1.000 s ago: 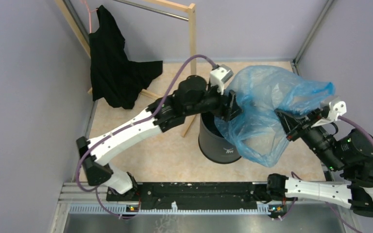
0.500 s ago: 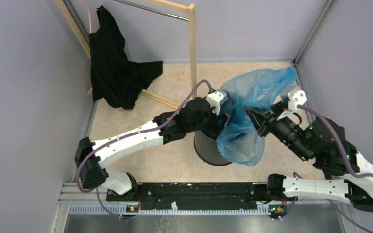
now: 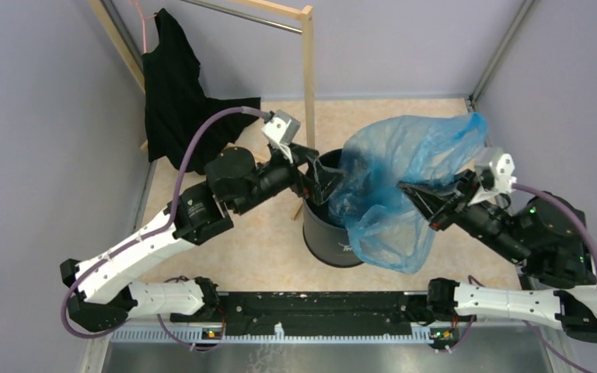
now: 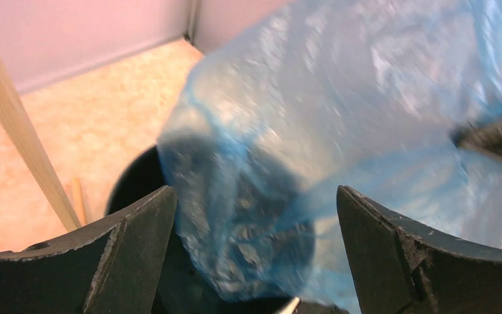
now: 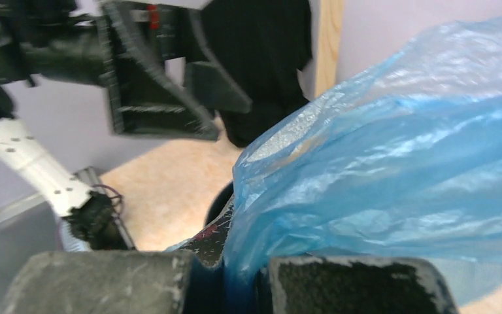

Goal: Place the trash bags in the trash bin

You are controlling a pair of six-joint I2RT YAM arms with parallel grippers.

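Trash bag (image 3: pixel 404 167) hangs mostly outside the trash bin's (image 3: pixel 322 237) right rim, pinched there by the right pincer (image 3: pixel 408 190), while the left pincer (image 3: pixel 316 175) stands spread at the opposite rim.

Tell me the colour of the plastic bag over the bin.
Translucent light blue; the trash bag shows best in the top external view.

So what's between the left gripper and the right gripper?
The blue bag, bunched over the mouth of the bin, fills that stretch in the top view. The right gripper pinches it; the left gripper stands open beside it.
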